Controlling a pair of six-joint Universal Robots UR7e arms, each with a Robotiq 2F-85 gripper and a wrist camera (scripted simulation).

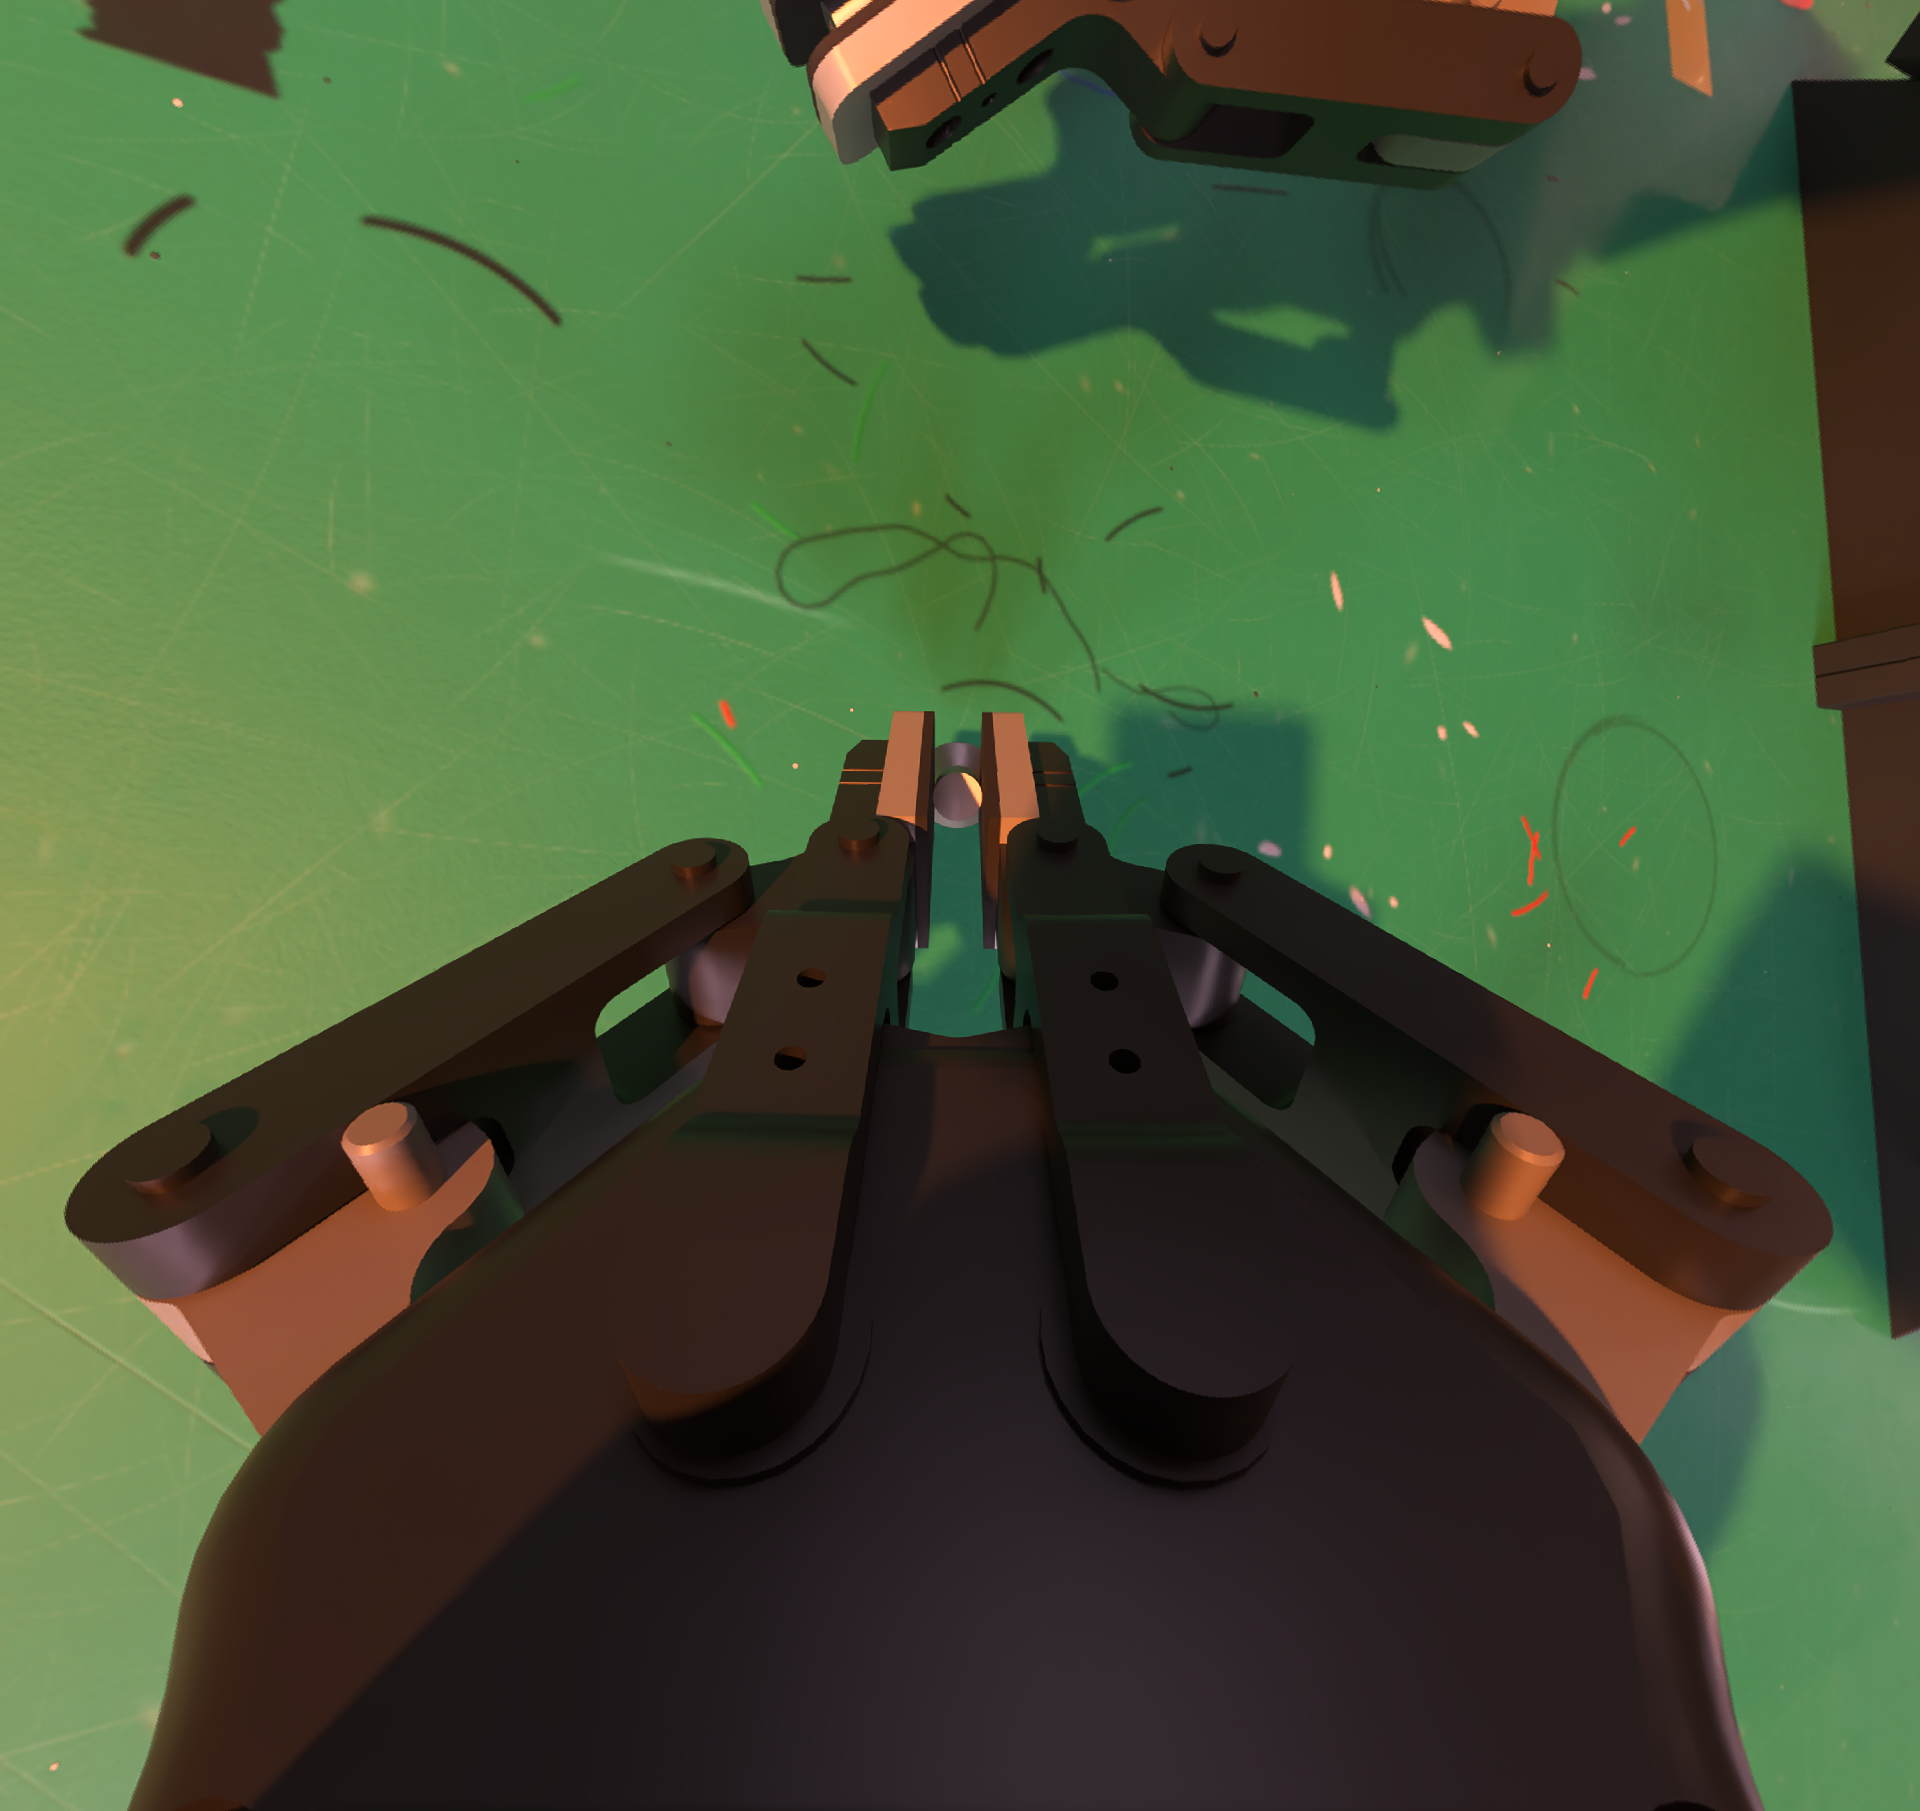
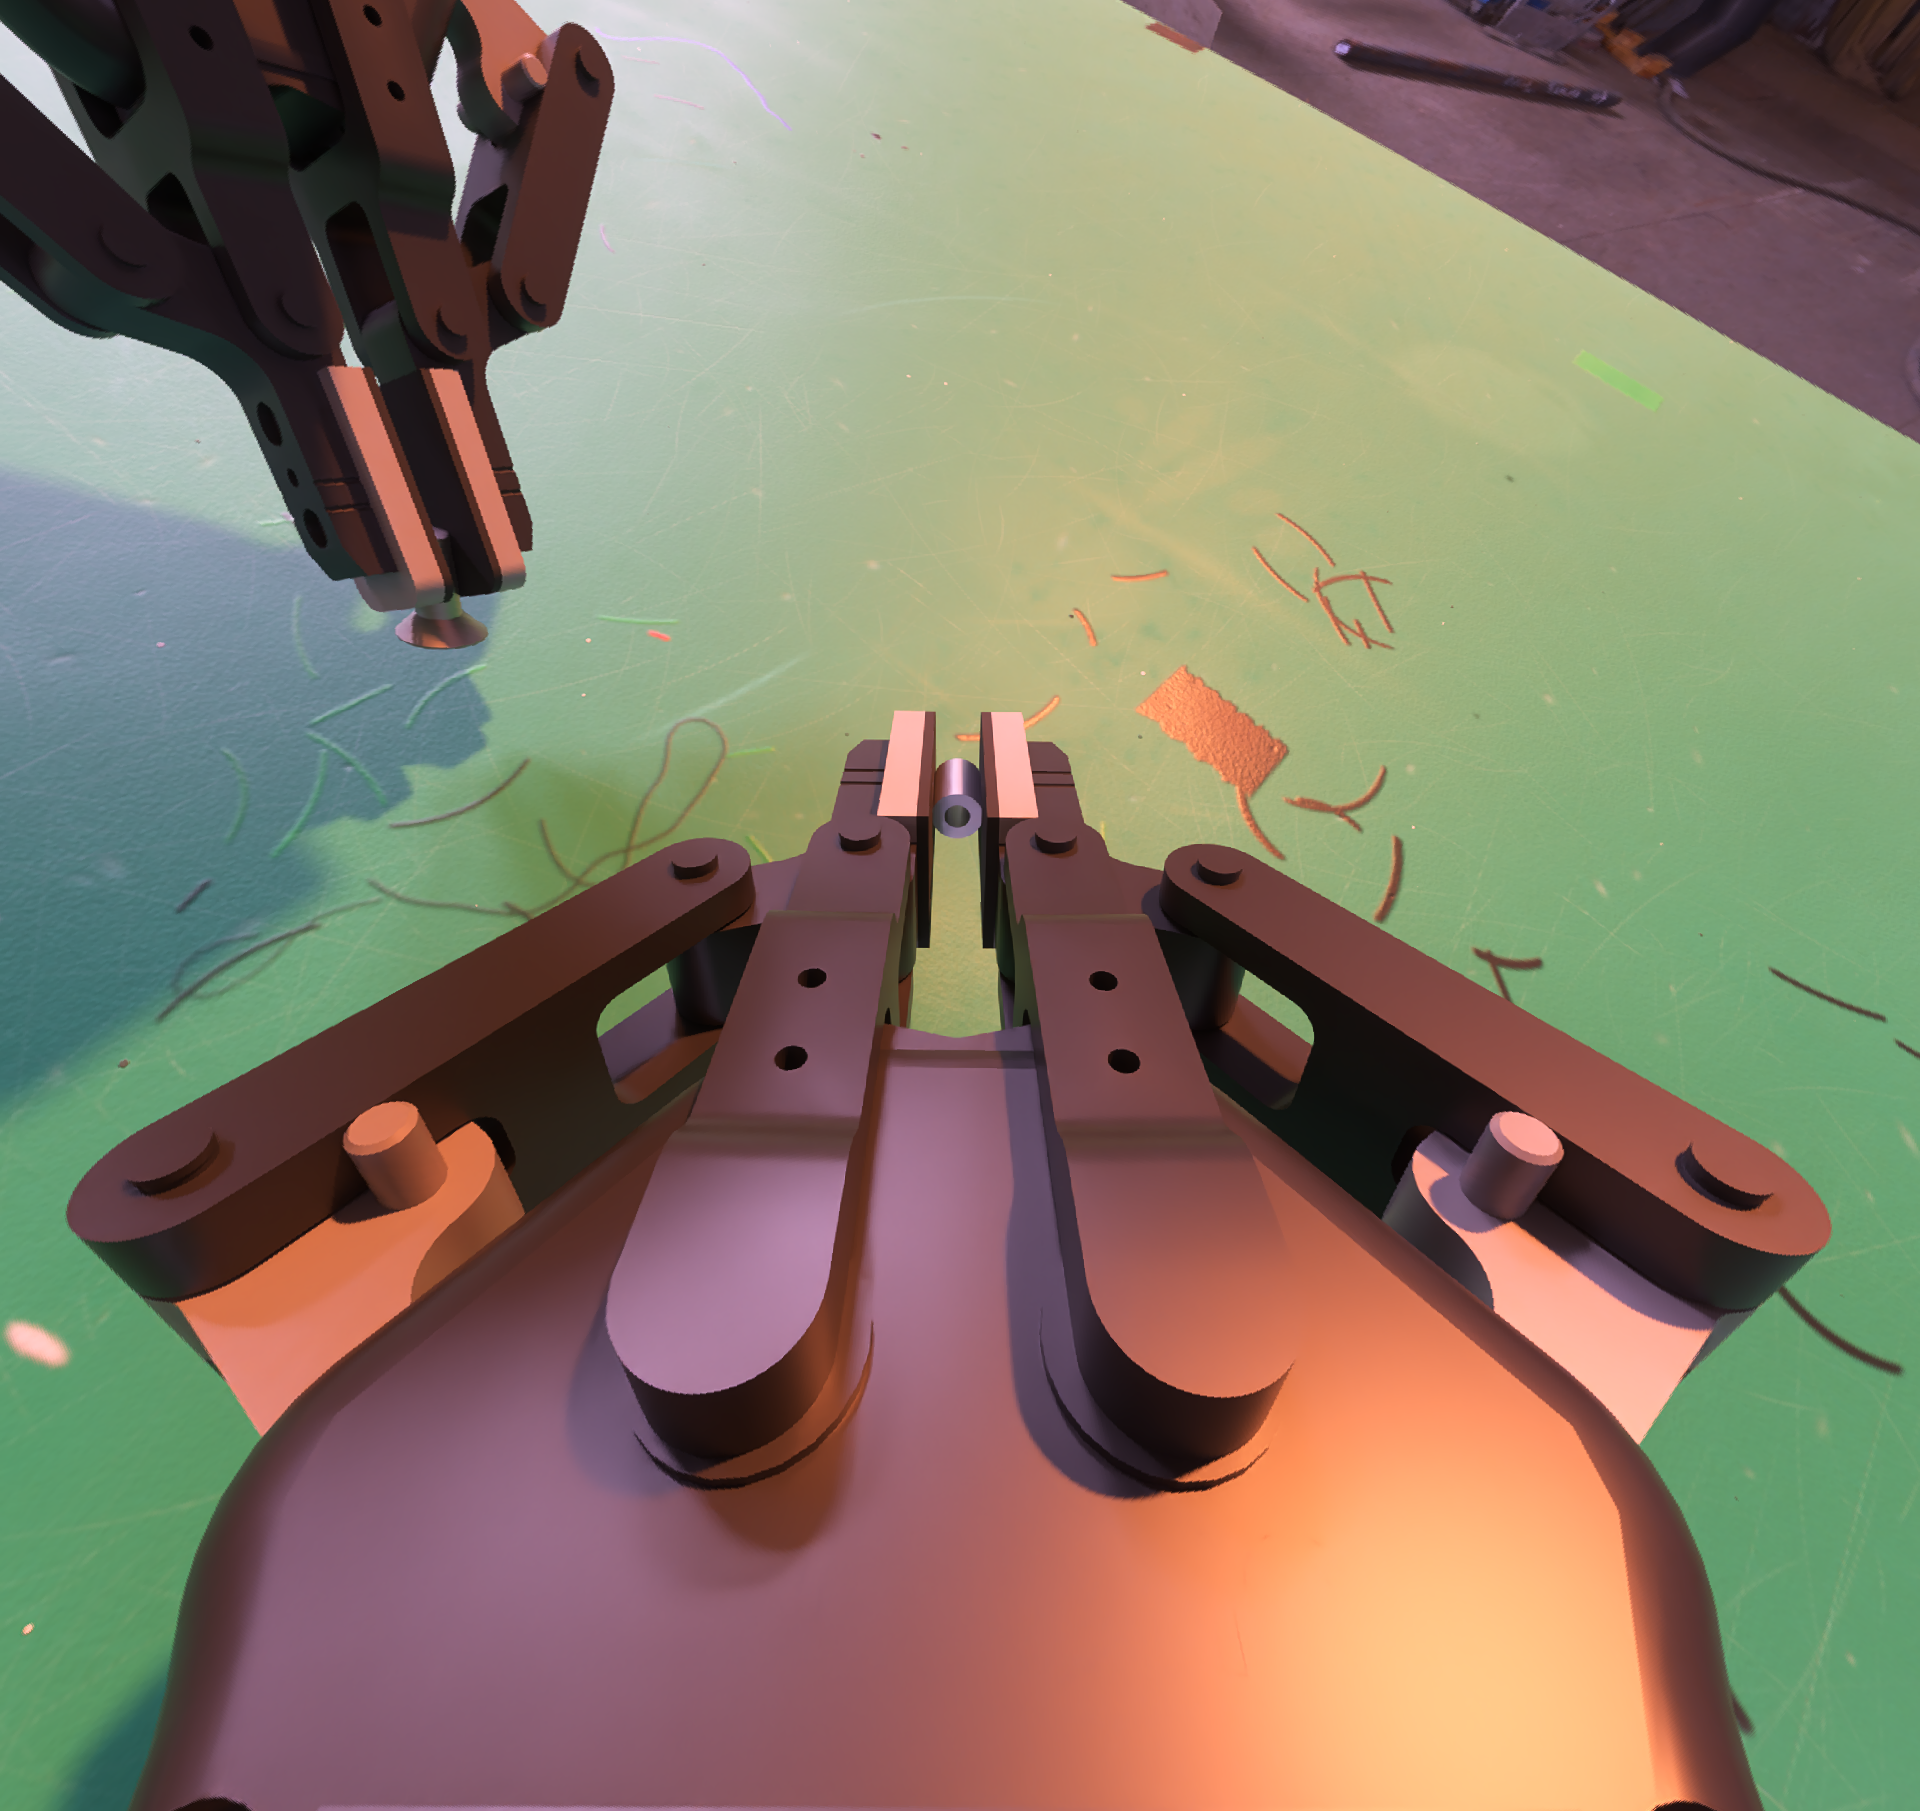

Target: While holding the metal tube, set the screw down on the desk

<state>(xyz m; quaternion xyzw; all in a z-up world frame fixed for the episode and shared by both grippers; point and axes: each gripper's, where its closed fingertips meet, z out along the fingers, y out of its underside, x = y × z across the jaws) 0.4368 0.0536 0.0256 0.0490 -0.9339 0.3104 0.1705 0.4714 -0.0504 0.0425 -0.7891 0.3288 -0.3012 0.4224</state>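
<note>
My left gripper [image 1: 957, 748] is shut on the screw [image 1: 956, 793], seen end-on between its pads. In the right wrist view the left gripper [image 2: 442, 572] points down at the upper left, and the screw [image 2: 442, 627] hangs head-down from its tips, just above or on the green desk [image 2: 1039, 359]; I cannot tell whether it touches. My right gripper [image 2: 957, 748] is shut on a short grey metal tube [image 2: 958, 811], held above the desk. The right gripper also shows at the top of the left wrist view [image 1: 831, 47].
The green desk [image 1: 416, 514] carries scratches, thread scraps and a brown patch [image 2: 1210, 727]. A dark upright block [image 1: 1870, 514] stands at the right edge of the left wrist view. The desk's far edge [image 2: 1558, 234] borders a workshop floor.
</note>
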